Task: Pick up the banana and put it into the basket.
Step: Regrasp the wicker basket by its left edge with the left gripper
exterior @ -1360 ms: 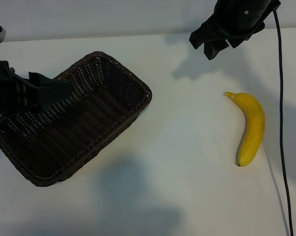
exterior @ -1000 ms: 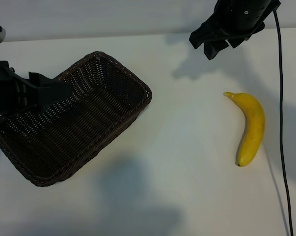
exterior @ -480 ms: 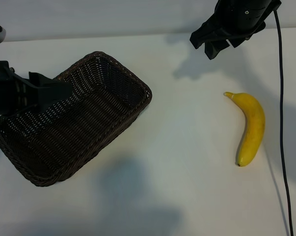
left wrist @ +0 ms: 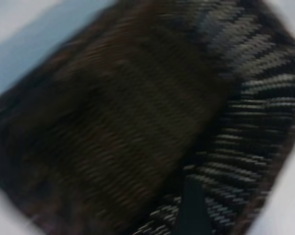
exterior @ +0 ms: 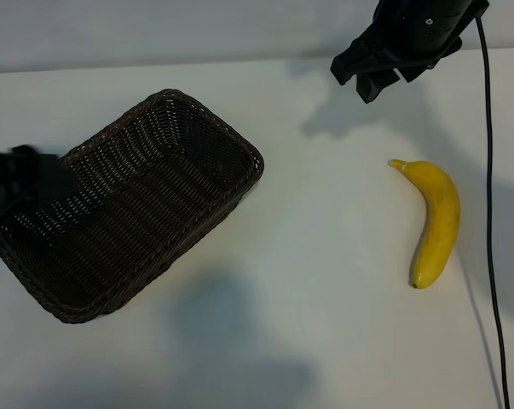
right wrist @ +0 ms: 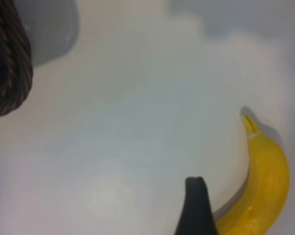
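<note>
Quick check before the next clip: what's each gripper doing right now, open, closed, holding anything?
Left gripper: open, holding nothing, over the basket at its left end.
Right gripper: open, holding nothing, above the table, up from the banana.

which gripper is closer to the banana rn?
The right gripper, hanging above the table beyond the banana's stem end, not touching it. The left gripper is far across, over the basket's left end.

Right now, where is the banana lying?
In the exterior view the banana lies alone on the white table at the right, well clear of the basket and below the right gripper.
</note>
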You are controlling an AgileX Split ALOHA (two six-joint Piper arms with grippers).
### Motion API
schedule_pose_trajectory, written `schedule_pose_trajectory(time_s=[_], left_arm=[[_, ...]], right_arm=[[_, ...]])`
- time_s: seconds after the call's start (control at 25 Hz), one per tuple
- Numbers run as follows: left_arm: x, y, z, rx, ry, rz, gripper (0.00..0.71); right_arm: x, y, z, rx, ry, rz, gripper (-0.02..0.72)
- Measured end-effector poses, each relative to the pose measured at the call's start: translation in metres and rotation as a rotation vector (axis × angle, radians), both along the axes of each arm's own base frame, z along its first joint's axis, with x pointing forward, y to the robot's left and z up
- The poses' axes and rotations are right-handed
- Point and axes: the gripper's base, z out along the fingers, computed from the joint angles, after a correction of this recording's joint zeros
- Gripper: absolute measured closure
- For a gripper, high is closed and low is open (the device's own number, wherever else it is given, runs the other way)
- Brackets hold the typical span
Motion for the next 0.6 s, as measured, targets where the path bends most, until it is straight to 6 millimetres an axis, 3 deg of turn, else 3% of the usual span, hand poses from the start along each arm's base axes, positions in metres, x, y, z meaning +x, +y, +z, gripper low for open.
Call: schedule_pose_trajectory(time_s=[0.24,0.6], left_arm=[[-0.024,0.022,0.001,0.111,0.034,0.26,0.136],[-0.053,0.025,-0.078,0.068,0.153,0.379,0.136]], right_arm=[[0.0,0.0,0.0,-0.006,-0.003,0.011,0.165],[0.0,0.0,0.0,-0.008,-0.004,0.018,0.165]])
